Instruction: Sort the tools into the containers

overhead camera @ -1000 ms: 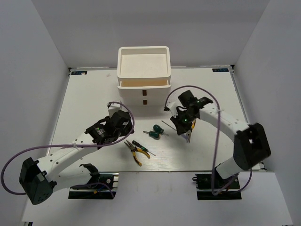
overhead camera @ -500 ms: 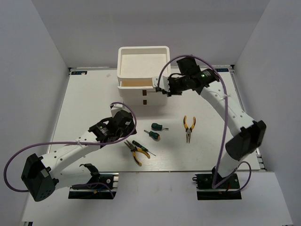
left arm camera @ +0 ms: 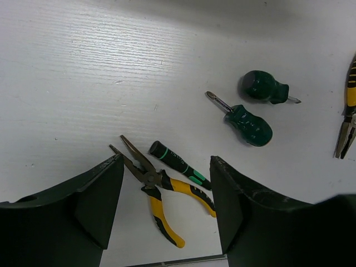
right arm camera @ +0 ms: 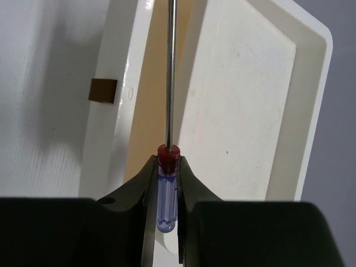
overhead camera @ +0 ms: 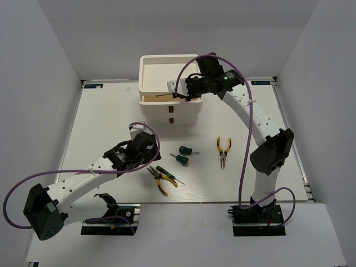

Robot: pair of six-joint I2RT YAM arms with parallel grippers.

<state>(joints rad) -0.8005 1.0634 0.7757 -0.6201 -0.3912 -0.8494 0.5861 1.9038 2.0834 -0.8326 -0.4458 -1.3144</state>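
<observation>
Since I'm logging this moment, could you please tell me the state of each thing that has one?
Right claw: shut on blue-handled screwdriver.
Left claw: open, empty.
Top drawer: partly open.
Lower drawer: shut.
Top tray: nothing seen inside.
Near pliers: tips slightly apart.

Overhead view of whole table (overhead camera: 111,119), left wrist close above pliers (left arm camera: 152,180), right wrist over organizer (right arm camera: 245,111)

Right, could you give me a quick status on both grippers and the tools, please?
Right gripper shut on blue screwdriver, over the organizer. Left gripper open above pliers. No obstruction seen.
</observation>
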